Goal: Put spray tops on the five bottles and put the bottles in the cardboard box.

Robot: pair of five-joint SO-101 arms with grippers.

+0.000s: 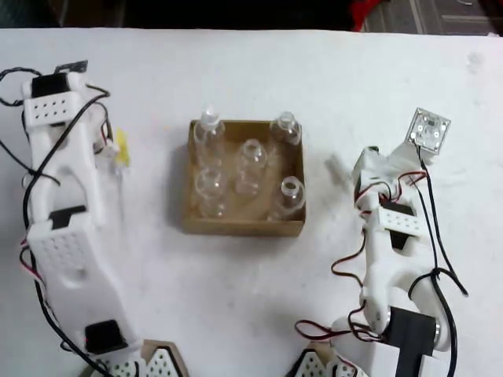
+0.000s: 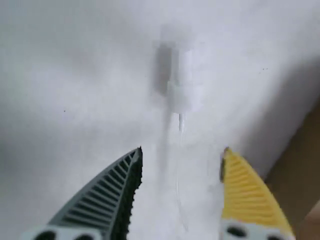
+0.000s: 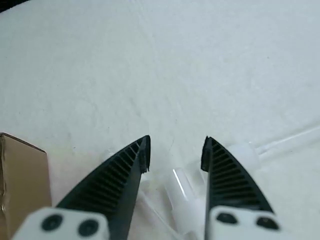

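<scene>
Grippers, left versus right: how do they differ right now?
The left gripper has one yellow and one grey finger; the right gripper has two black ones. A spray top lies ahead of the left gripper's fingertips; a second spray top lies between the right gripper's fingers. Both are open.

The left arm (image 1: 69, 188) — white, with loose black and red wires — stretches long and nearly straight away from its base, and the left gripper (image 2: 182, 150) at its end has its jaws parted, one finger yellow, the other dark grey. The right arm (image 1: 387, 236) sits folded shorter, its wrist angled inward; the right gripper (image 3: 176, 138) is likewise spread, both ribbed black fingers pointing forward with a clear gap between their tips.
</scene>
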